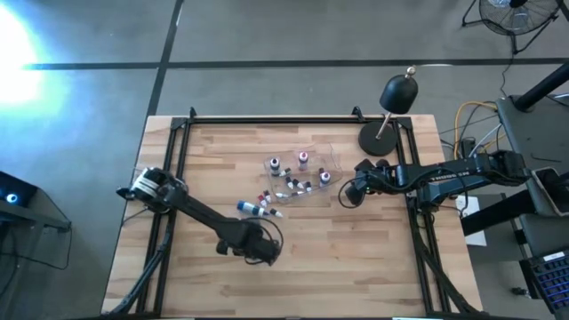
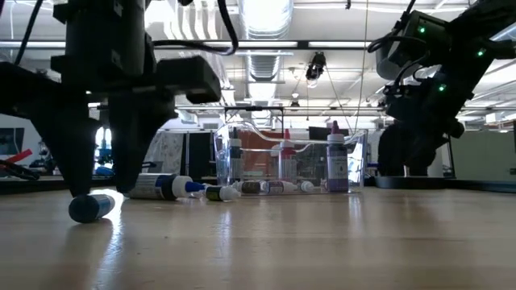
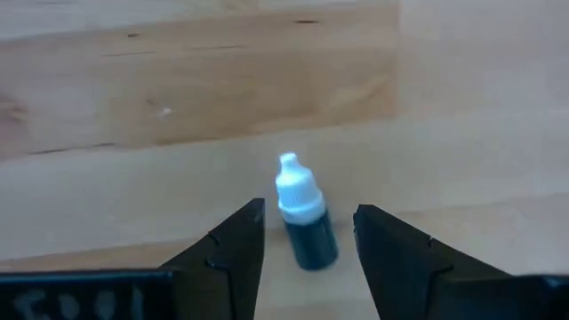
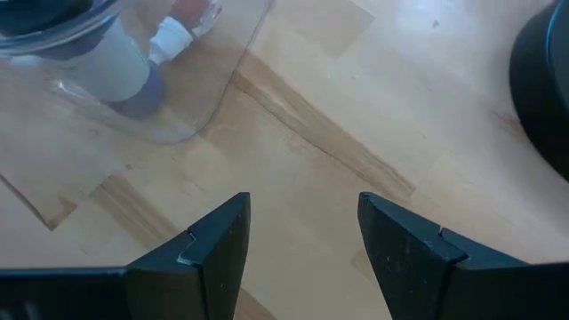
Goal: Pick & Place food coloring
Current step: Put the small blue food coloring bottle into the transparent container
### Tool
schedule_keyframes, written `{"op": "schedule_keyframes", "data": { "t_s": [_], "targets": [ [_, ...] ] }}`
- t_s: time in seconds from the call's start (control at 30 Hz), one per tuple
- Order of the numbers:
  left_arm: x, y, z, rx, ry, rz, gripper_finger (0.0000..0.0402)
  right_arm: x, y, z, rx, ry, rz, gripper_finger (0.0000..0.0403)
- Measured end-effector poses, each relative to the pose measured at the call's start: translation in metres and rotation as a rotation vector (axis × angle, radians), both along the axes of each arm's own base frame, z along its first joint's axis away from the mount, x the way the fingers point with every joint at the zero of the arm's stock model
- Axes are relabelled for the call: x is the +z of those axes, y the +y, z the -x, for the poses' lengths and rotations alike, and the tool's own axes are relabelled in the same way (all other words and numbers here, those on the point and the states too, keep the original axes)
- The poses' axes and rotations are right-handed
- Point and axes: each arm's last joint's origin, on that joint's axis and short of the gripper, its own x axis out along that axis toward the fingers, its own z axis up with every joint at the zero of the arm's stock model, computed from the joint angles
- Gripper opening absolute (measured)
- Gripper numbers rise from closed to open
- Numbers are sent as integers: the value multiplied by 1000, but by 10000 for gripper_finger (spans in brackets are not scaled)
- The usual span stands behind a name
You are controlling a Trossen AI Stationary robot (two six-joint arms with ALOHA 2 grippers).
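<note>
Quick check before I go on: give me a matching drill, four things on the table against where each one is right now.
Things:
1. left pincer
2. right pincer
3. lamp
4. dark bottle with white cap

Places:
A. far right corner of the table
B. lying on bare wood, apart from the tray
C. open, beside the clear tray
D. open, either side of a lying bottle

Pairs: 1-D, 2-C, 3-A, 4-B

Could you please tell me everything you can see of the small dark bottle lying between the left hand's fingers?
The small dark bottle with a white dropper cap lies on its side on the light wooden table, apart from the other bottles. Its body looks like dark blue-green plastic, and its ribbed cap narrows to a rounded tip. The open left hand straddles it, fingers on either side; whether they touch it cannot be told.
</note>
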Motion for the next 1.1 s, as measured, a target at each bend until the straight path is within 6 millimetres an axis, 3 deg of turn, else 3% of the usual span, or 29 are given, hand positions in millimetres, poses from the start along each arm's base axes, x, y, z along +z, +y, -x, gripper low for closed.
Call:
{"op": "schedule_keyframes", "data": {
  "t_s": [0.3, 0.8, 1.1],
  "targets": [
    [-16, 4, -3, 11, 34, -45, 142, 0, 0, 0, 1, -1, 0, 203],
    [-17, 6, 1, -114, 78, -30, 9, 0, 0, 0, -2, -4, -2, 203],
    [-5, 18, 7, -150, 110, -76, 0, 0, 0, 0, -2, -5, -1, 203]
  ]
}}
